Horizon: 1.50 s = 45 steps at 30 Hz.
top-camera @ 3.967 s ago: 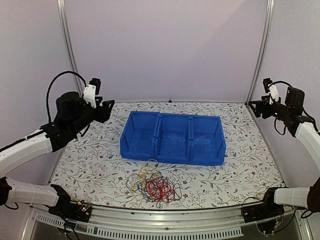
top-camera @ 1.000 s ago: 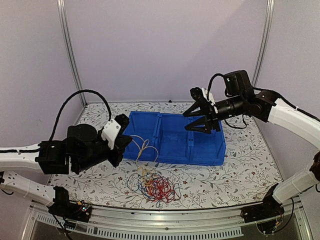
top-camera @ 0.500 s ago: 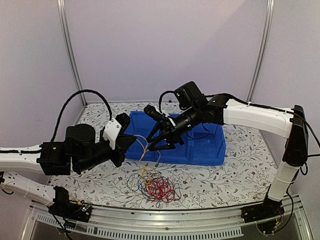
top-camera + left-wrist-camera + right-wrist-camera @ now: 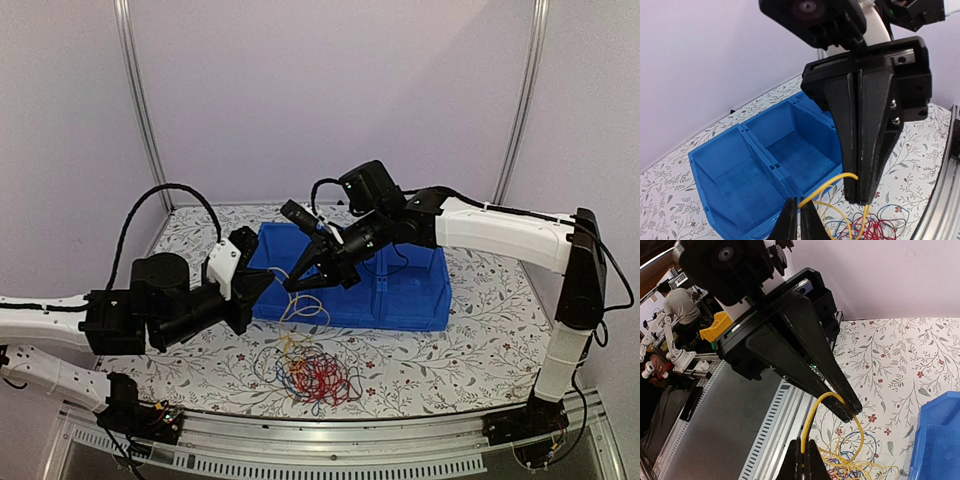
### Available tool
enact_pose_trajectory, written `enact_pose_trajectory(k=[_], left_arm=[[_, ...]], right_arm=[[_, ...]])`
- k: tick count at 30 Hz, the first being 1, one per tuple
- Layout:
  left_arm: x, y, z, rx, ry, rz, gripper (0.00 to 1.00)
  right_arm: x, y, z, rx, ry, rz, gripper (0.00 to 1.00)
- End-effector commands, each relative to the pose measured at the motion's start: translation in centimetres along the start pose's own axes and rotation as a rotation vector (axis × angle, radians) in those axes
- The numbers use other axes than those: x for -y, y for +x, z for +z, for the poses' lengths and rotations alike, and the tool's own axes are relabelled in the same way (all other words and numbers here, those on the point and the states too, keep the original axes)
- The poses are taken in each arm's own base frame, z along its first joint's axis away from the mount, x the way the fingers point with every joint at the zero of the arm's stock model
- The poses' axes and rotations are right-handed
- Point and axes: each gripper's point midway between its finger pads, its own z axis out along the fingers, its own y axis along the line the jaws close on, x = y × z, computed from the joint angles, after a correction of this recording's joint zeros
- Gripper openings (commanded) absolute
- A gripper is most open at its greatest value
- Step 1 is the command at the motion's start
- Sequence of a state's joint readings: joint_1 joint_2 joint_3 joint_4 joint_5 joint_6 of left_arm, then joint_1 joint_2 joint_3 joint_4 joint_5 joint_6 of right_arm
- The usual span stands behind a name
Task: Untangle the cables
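Observation:
The cables lie in a red, yellow and dark blue tangle on the floral table in front of the blue bin. A yellow cable rises from the pile to both grippers. My left gripper is shut on that yellow cable, which arcs out from between its tips. My right gripper meets it tip to tip and is shut on the same strand, a short loop apart. In the left wrist view the right gripper hangs shut just right of my tips. The tangle shows below.
A blue three-compartment bin stands behind the grippers, and the right arm reaches across above it. The metal front rail runs along the table's near edge. The left arm's thick black cable loops up at the left.
The right arm swung in from the right over the bin to the left gripper, and its jaws closed on the yellow cable. The left gripper closed, holding the strand up.

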<state>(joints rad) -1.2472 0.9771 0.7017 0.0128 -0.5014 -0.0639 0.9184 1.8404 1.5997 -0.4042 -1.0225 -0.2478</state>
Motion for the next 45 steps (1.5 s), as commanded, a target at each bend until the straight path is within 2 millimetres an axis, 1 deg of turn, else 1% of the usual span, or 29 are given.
enact_pose_trajectory(k=[1, 3, 4, 5, 6, 8, 10, 13, 16, 17, 18, 19, 20, 23, 24, 25, 26, 29, 31, 34, 38, 39, 42, 44, 45], left_arm=[[0.0, 0.1, 0.3, 0.033, -0.024, -0.051, 0.07], [0.0, 0.5, 0.8, 0.044, -0.041, -0.081, 0.3], [0.3, 0.5, 1.1, 0.054, -0.033, -0.093, 0.37], [0.9, 0.6, 1.5, 0.062, -0.009, -0.098, 0.41], [1.5, 0.5, 1.8, 0.073, 0.017, -0.108, 0.43], [2.2, 1.2, 2.8, 0.07, 0.026, -0.124, 0.43], [1.8, 2.0, 3.7, 0.06, -0.02, -0.139, 0.41], [0.8, 4.0, 4.8, 0.023, -0.103, -0.168, 0.31], [-0.2, 6.6, 5.2, 0.007, -0.153, -0.207, 0.23], [-0.7, 7.6, 5.2, -0.001, -0.179, -0.224, 0.18], [-1.1, 9.2, 5.1, -0.017, -0.196, -0.237, 0.11], [-1.2, 10.1, 5.1, -0.019, -0.195, -0.248, 0.03], [-1.2, 11.0, 5.1, -0.027, -0.197, -0.255, 0.0], [-1.4, 13.4, 5.3, -0.075, -0.223, -0.27, 0.0], [-1.4, 14.0, 5.5, -0.093, -0.228, -0.266, 0.0], [-1.4, 14.7, 5.6, -0.112, -0.233, -0.26, 0.0], [-1.3, 15.3, 5.8, -0.128, -0.236, -0.253, 0.0], [-0.8, 16.6, 6.5, -0.175, -0.236, -0.23, 0.0], [-0.6, 17.3, 6.8, -0.202, -0.237, -0.221, 0.0], [-0.3, 17.9, 6.9, -0.22, -0.233, -0.215, 0.0], [-0.4, 18.5, 6.8, -0.233, -0.235, -0.21, 0.0], [-0.4, 18.8, 6.7, -0.238, -0.237, -0.207, 0.0], [-0.4, 19.7, 6.6, -0.261, -0.237, -0.196, 0.0], [-0.4, 20.4, 6.5, -0.283, -0.236, -0.191, 0.0], [-0.4, 20.8, 6.4, -0.295, -0.238, -0.192, 0.0]], right_arm=[[-0.4, -0.8, 0.4, 0.017, -0.053, 0.02, 0.0], [-1.1, -1.4, 0.1, 0.03, -0.06, 0.003, 0.0], [-1.2, -1.6, 0.0, 0.035, -0.059, -0.001, 0.0], [-1.5, -1.9, -0.2, 0.041, -0.057, -0.006, 0.0], [-1.7, -2.1, -0.4, 0.044, -0.055, -0.008, 0.0], [-2.3, -2.4, -0.7, 0.047, -0.06, -0.013, 0.0], [-3.1, -2.8, -1.1, 0.051, -0.076, -0.022, 0.0], [-5.1, -3.7, -2.0, 0.06, -0.124, -0.047, 0.0], [-7.9, -6.2, -4.1, 0.089, -0.136, -0.135, 0.0], [-9.0, -7.4, -5.1, 0.104, -0.129, -0.179, 0.0], [-9.7, -8.6, -6.1, 0.118, -0.121, -0.218, 0.0], [-10.7, -10.4, -7.5, 0.145, -0.113, -0.265, 0.0], [-11.2, -11.7, -8.8, 0.168, -0.102, -0.297, 0.0], [-12.7, -15.8, -13.6, 0.245, -0.026, -0.406, 0.0], [-13.2, -16.9, -15.2, 0.269, 0.003, -0.447, 0.0], [-13.1, -17.9, -17.2, 0.292, 0.042, -0.467, 0.0], [-13.4, -18.7, -18.9, 0.313, 0.059, -0.499, 0.0], [-14.5, -20.5, -22.6, 0.356, 0.096, -0.539, 0.0], [-14.6, -21.0, -24.2, 0.369, 0.142, -0.543, 0.0], [-14.1, -21.3, -26.2, 0.381, 0.216, -0.556, 0.0], [-13.5, -22.0, -29.6, 0.416, 0.344, -0.564, 0.0], [-13.7, -22.4, -30.6, 0.432, 0.371, -0.554, 0.0], [-14.7, -23.7, -33.7, 0.466, 0.445, -0.616, 0.0], [-15.6, -24.4, -36.3, 0.493, 0.485, -0.624, 0.0], [-16.3, -24.8, -37.3, 0.499, 0.508, -0.689, 0.0]])
